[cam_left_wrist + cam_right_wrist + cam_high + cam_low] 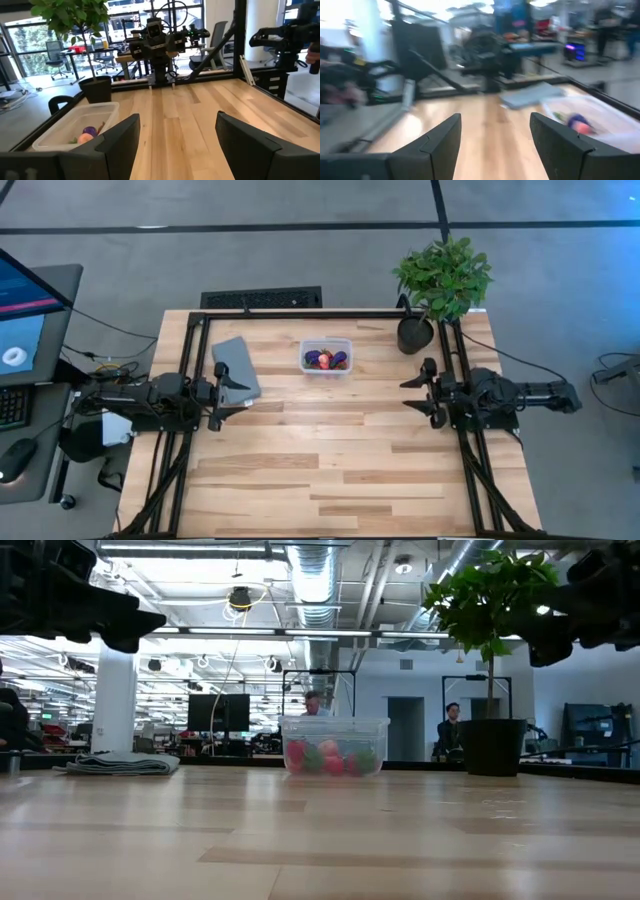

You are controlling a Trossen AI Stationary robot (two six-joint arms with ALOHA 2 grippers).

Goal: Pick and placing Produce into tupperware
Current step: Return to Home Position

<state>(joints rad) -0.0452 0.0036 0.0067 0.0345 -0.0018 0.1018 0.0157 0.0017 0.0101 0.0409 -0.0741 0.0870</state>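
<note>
Produce [326, 360] inside tupperware [304, 350]; left pincer [240, 393], right pincer [408, 394], both spread open, empty, at table sides

We work in an open-plan robotics lab: exposed ceiling ducts [315, 580] overhead, monitors [222, 712] on desks beyond the wooden table [320, 830] at twelve o'clock, office chairs [52, 50], a workstation screen [25, 320] at nine o'clock.

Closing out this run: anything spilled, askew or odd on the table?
Nothing stands out. The produce sits inside the upright tub; the folded cloth lies flat by the open left tool; the open right tool hangs opposite.
</note>
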